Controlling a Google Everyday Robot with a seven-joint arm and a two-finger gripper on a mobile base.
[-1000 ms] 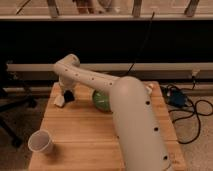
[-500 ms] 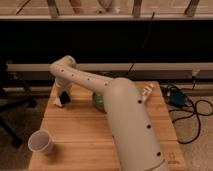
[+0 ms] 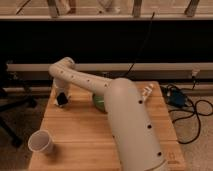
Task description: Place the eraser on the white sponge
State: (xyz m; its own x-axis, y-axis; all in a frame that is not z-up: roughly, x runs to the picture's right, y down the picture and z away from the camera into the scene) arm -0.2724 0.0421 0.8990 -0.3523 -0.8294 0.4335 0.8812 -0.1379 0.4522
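Note:
My gripper shows as a dark shape at the end of the white arm, low over the back left corner of the wooden table. The arm reaches from the front right across the table to that corner. A small white object, possibly the white sponge, lies at the back right, just beyond the arm. I cannot make out the eraser; it is not in the gripper.
A green rounded object sits mid-table, partly behind the arm. A white paper cup stands at the front left. A blue device and cables lie on the floor right of the table. A dark wall runs behind.
The arm's far end and the gripper have shifted slightly to the left over the back left corner. Nothing on the table has moved.

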